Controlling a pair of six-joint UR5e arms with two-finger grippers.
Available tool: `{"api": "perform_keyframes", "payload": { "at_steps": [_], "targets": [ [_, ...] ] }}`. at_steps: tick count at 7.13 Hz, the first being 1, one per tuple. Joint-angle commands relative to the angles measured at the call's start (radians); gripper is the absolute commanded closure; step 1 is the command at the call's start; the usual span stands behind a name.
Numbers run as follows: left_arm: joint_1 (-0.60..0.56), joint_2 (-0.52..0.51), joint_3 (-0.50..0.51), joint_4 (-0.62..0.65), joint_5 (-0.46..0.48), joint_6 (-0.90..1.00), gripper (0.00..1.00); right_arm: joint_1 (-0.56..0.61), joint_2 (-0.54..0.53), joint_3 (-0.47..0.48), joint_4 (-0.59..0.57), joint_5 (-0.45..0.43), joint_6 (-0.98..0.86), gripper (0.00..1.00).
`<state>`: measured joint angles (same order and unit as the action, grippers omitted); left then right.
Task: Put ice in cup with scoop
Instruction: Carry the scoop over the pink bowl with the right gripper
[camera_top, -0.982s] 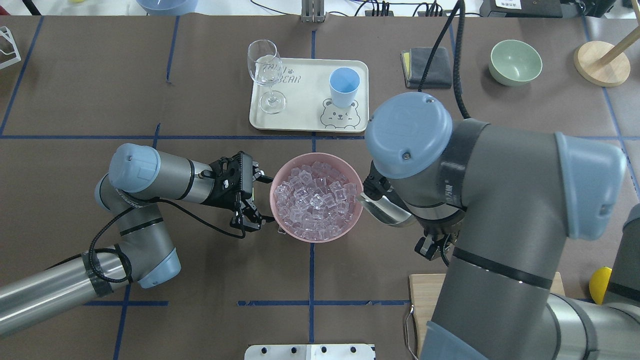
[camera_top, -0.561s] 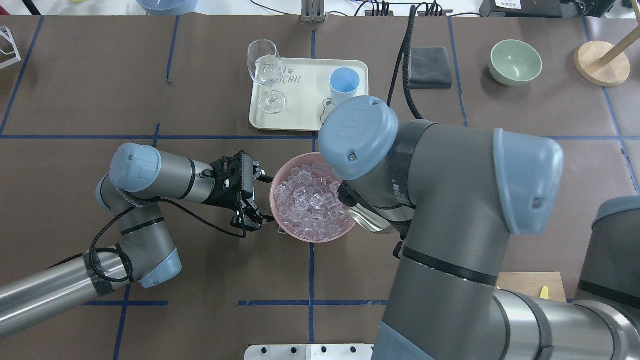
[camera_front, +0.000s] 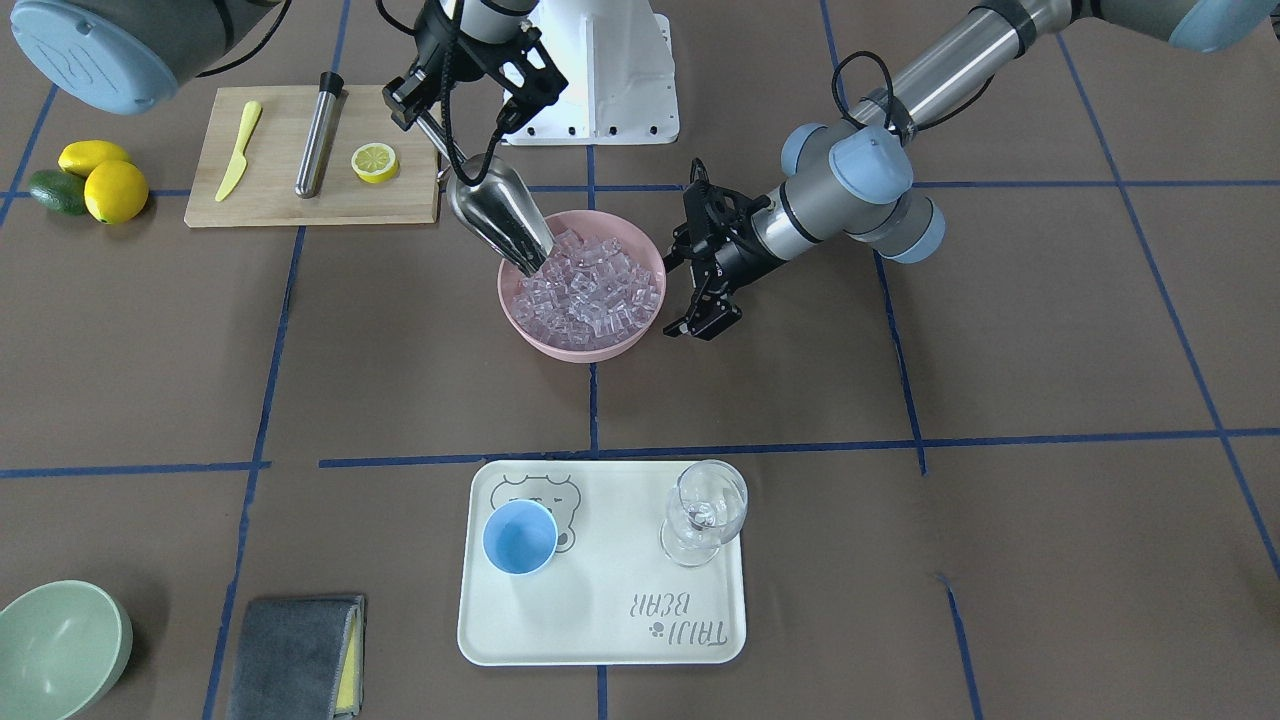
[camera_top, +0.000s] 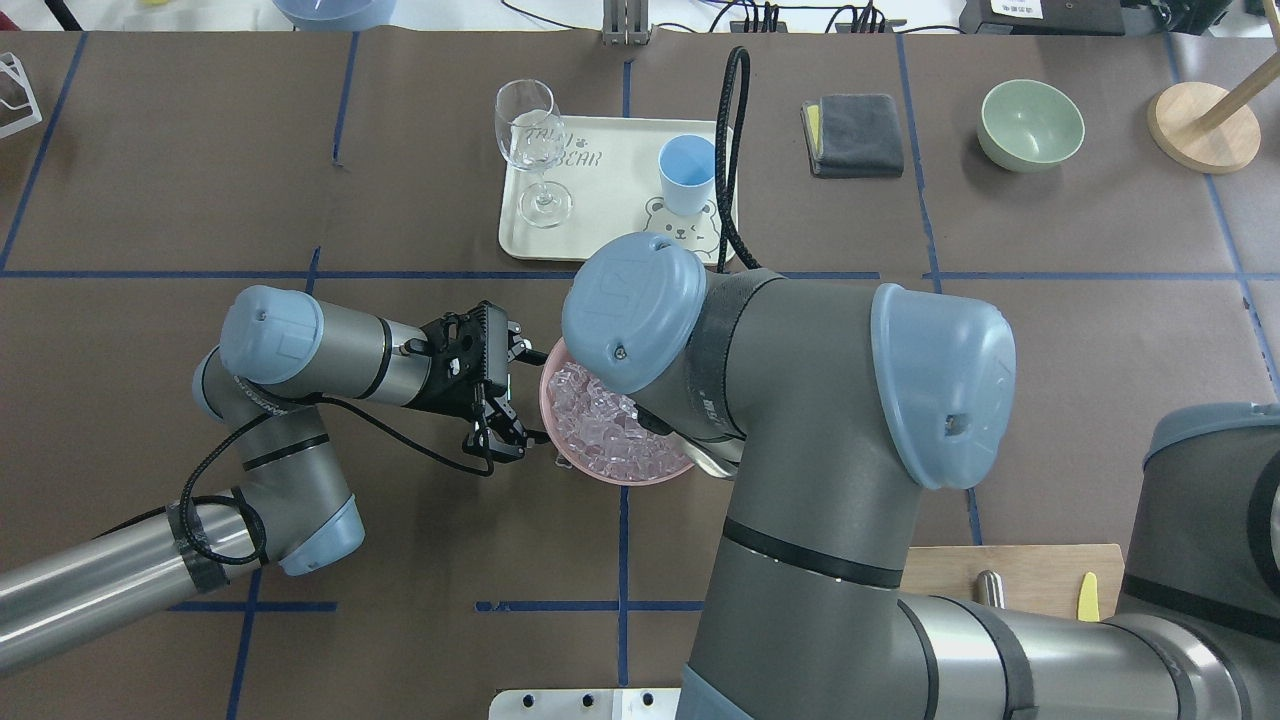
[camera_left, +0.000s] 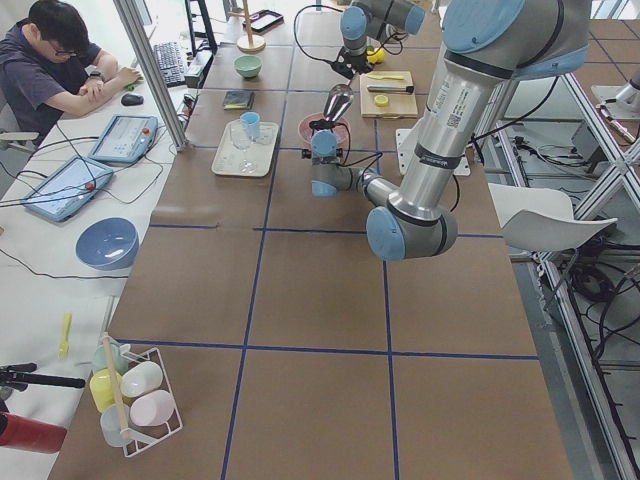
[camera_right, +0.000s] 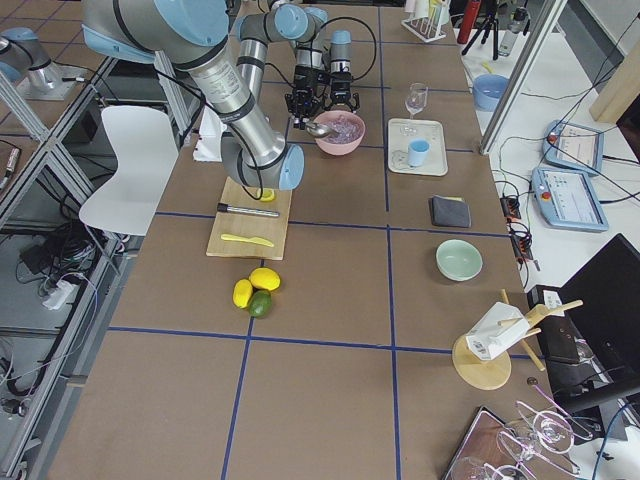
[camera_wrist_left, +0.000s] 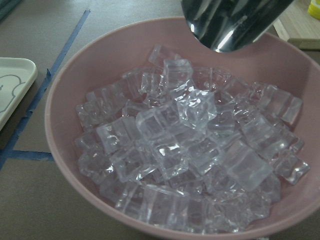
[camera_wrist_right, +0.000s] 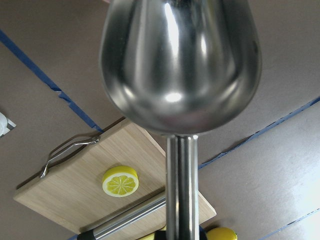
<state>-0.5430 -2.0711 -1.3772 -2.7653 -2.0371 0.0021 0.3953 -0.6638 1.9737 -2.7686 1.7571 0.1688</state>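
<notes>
The ice (camera_front: 588, 290) is a heap of clear cubes in a pink bowl (camera_front: 575, 350) at the table's middle; it also fills the left wrist view (camera_wrist_left: 190, 150). My right gripper (camera_front: 428, 118) is shut on the thin handle of the steel scoop (camera_front: 497, 215), which tilts down with its tip above the ice at the bowl's robot-side edge. The scoop's trough fills the right wrist view (camera_wrist_right: 180, 65). My left gripper (camera_front: 685, 262) is open, close beside the bowl. The light-blue cup (camera_front: 520, 537) stands upright on a white tray (camera_front: 600, 630). My right arm hides most of the bowl in the overhead view.
A clear wine glass (camera_front: 706, 515) stands on the tray beside the cup. A wooden cutting board (camera_front: 280, 205) with a knife, a steel cylinder and a lemon half lies near my right arm. A pale-green bowl (camera_front: 55, 645) and a grey cloth (camera_front: 290, 655) lie at the far edge.
My right arm has swung left over the pink bowl and brought the scoop from outside the rim to just above the ice. My left arm has not moved.
</notes>
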Motion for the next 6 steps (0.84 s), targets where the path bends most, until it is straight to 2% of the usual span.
{"api": "perform_keyframes", "payload": {
  "at_steps": [1,3,5,6],
  "targets": [
    [0.0,-0.001,0.001,0.0,0.0,0.001,0.0,-0.012,0.004,-0.024,0.003,-0.014,0.0,1.0],
    [0.0,-0.006,0.0,0.001,0.0,0.001,0.0,-0.015,0.009,-0.045,0.027,-0.016,0.003,1.0],
    [0.0,-0.006,0.001,0.001,0.0,0.001,0.0,-0.015,0.016,-0.129,0.133,-0.022,0.017,1.0],
    [0.0,-0.006,0.001,0.001,0.0,-0.001,0.0,-0.016,0.013,-0.133,0.141,-0.025,0.017,1.0]
  ]
}}
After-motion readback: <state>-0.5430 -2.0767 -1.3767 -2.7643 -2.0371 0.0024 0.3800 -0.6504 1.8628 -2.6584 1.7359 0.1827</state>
